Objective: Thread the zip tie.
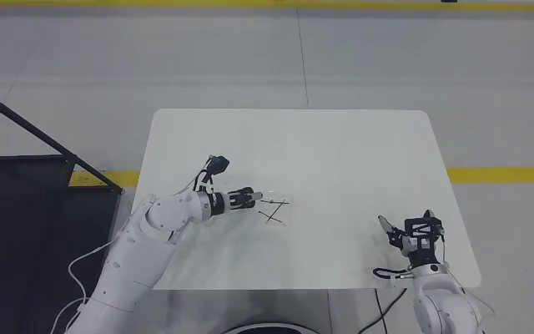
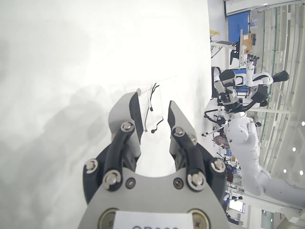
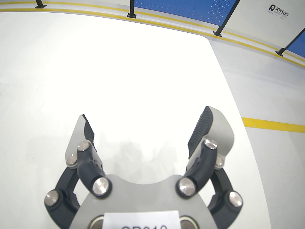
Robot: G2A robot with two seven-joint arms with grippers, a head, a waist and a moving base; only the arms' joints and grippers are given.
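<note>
top and wrist views, pick-up stage. the left hand (image 2: 154,98) lay low over the white bench (image 1: 334,150), left of centre, jaws spread and empty. the zip ties (image 1: 274,210) lay just beyond its fingertips: a few thin black strips crossed loosely, with a pale strip (image 2: 147,116) beside one finger; whether the two touched could not be told. the right hand (image 3: 145,113) hung over the near right corner, well apart from the ties, jaws spread wide, holding nothing. judged step: the first grasp, with no tie yet lifted or threaded. the next move probably called for closing on a single strip without catching its neighbours, then offering its tail to the other hand.
</note>
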